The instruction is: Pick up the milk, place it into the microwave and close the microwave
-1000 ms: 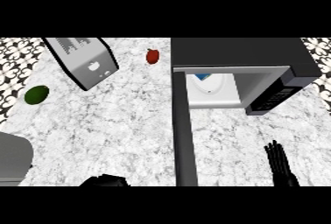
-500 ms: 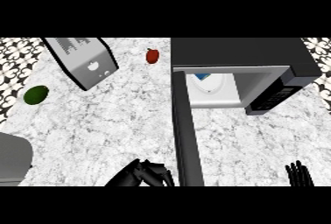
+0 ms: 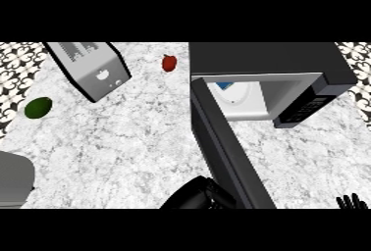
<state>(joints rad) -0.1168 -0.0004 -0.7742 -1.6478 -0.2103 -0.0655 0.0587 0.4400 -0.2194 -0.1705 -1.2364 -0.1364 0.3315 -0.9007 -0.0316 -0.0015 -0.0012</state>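
Observation:
The black microwave (image 3: 275, 59) stands at the upper right with its cavity open. Inside it, on the white turntable, stands the white milk carton (image 3: 235, 98) with a blue top. The microwave's dark door (image 3: 228, 147) runs slantwise from its hinge down toward the lower edge, partly swung in. My left hand (image 3: 194, 197) is low in the middle, open, resting against the door's outer face near its free end. Only the straight fingertips of my right hand (image 3: 351, 202) show, at the lower right corner, open and apart from everything.
A silver toaster (image 3: 91, 71) lies tilted at the upper left. A small red fruit (image 3: 169, 62) sits beside the microwave's left edge and a green fruit (image 3: 38, 108) near the counter's left edge. A grey object (image 3: 14, 184) is at the lower left.
My left hand rose from the lower edge and moved right onto the door. The door's free end has swung rightward toward the microwave. My right hand sank to the lower right corner.

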